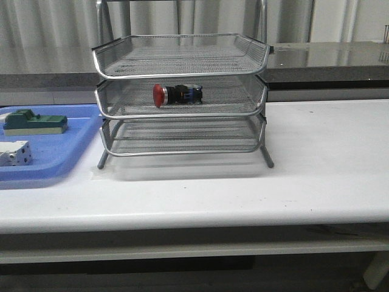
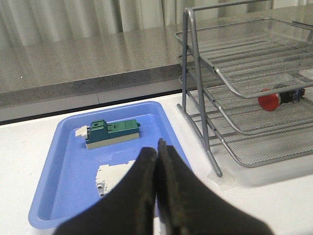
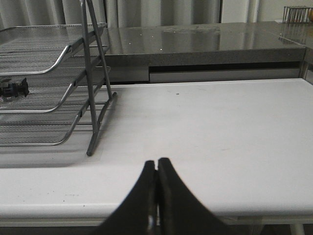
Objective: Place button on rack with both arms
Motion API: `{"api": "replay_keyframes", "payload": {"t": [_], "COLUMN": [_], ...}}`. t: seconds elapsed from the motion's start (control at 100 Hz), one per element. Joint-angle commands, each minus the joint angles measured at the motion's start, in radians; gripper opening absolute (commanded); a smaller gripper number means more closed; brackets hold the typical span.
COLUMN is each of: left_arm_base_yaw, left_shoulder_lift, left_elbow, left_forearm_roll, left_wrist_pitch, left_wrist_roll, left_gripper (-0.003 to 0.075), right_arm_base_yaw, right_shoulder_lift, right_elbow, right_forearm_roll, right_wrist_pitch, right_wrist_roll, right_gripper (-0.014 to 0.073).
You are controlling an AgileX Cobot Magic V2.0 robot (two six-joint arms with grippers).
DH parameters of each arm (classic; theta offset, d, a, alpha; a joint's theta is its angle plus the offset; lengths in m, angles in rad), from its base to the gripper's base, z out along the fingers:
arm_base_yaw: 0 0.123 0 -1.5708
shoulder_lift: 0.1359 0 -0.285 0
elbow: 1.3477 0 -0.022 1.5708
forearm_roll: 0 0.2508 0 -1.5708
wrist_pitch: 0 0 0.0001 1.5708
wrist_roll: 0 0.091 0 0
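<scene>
- So the little push-button switch with the red mushroom cap and black barrel (image 1: 176, 95) is lying on its side in the middle tier of the three-tier silver wire-mesh rack (image 1: 180, 97), cap pointing toward the robot's left. Looks to me like the placing part is basically done.
- Left gripper (image 2: 157, 152): black fingers pressed together with nothing between them, sitting back over the near edge of the tray area, well clear of the rack.
- Right gripper (image 3: 157, 169): same deal, pinched closed on nothing, parked over bare white tabletop (image 3: 205, 127) off to the rack's right side.
- Neither arm shows up in the front view, so both are pulled well back from the work area.
- If there's any step left, I'd guess it's just holding clear. Doing that well means not brushing the rack's thin legs or frame posts, because the button is a round barrel on mesh and could probably roll if the rack gets bumped.
- Containers: the top and bottom tiers of the rack look empty, as far as the mesh lets me see.
- The flat blue plastic tray (image 2: 58, 161) just beside the rack holds a green rectangular block on a pale base (image 2: 112, 133) and a white block (image 2: 115, 177), lying apart from each other.
</scene>
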Motion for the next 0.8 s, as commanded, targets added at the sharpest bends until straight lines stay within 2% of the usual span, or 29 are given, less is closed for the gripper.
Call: {"api": "replay_keyframes", "payload": {"t": [0.0,0.62,0.69,0.79], "left_arm_base_yaw": [0.004,0.005,0.013,0.043], "left_shoulder_lift": [0.0,-0.011,-0.031,-0.081], "left_elbow": [-0.029,-0.027,-0.024,-0.004], "left_forearm_roll": [-0.006,0.007,0.017,0.111], "left_wrist_pitch": [-0.08,-0.083,-0.081,-0.076], "left_wrist_roll": [-0.01,-0.01,-0.05,-0.149], "left_gripper": [-0.002,-0.002,-0.002,-0.002], "right_arm_base_yaw": [-0.001,-0.001,-0.001,-0.001], "right_shoulder_lift": [-0.02,-0.02,-0.02,-0.02], "right_elbow": [-0.016,-0.016,-0.016,-0.016], "right_forearm_roll": [-0.006,-0.006,-0.006,-0.006], "right_wrist_pitch": [-0.086,-0.086,-0.086,-0.086], "right_wrist_roll": [0.0,0.0,0.0,0.0], "right_gripper": [-0.0061,-0.0061,-0.0061,-0.0061]}}
